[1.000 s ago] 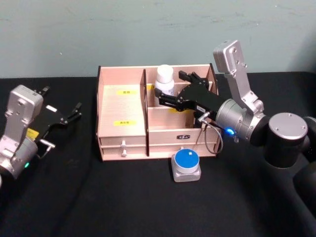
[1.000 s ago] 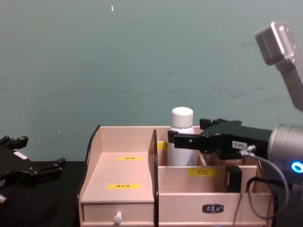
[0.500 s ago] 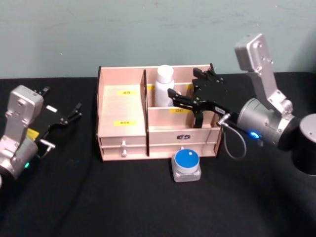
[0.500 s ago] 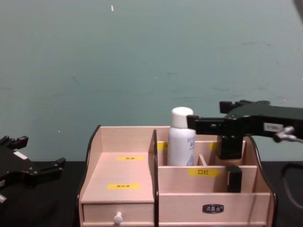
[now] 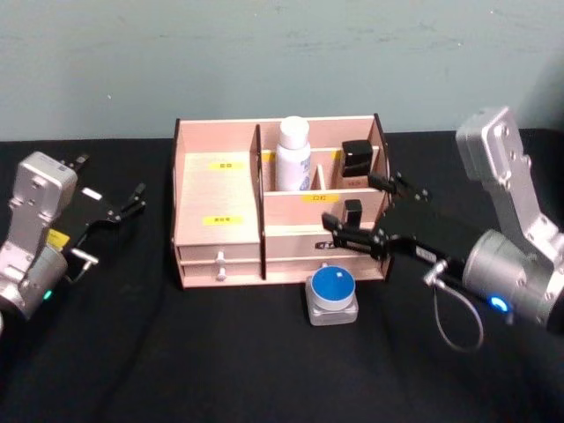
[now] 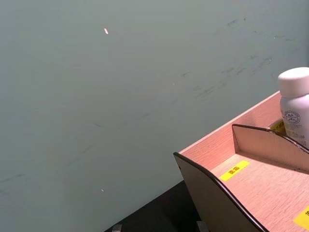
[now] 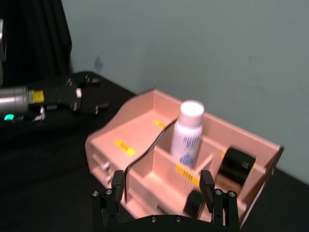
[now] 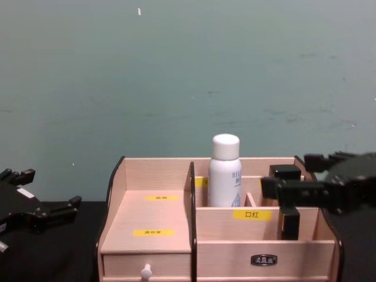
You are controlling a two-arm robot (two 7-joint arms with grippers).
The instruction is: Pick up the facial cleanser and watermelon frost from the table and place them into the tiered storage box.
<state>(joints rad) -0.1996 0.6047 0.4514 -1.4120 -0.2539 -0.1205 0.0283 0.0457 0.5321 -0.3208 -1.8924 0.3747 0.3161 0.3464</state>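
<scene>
Head view: one bottle (image 5: 293, 157), one blue-lidded jar (image 5: 333, 287).

Upright in tiered storage box (image 5: 218, 189) rear compartment: white bottle (image 5: 293, 157); blue-lidded jar (image 5: 332, 293) just before box.

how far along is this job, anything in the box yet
Done: the facial cleanser stands upright in a rear compartment of the tiered storage box. In hand: nothing; the right gripper hangs open before the box's right end, the left gripper is parked at the left. To do: the blue-lidded watermelon frost sits on the table in front of the box.
</scene>
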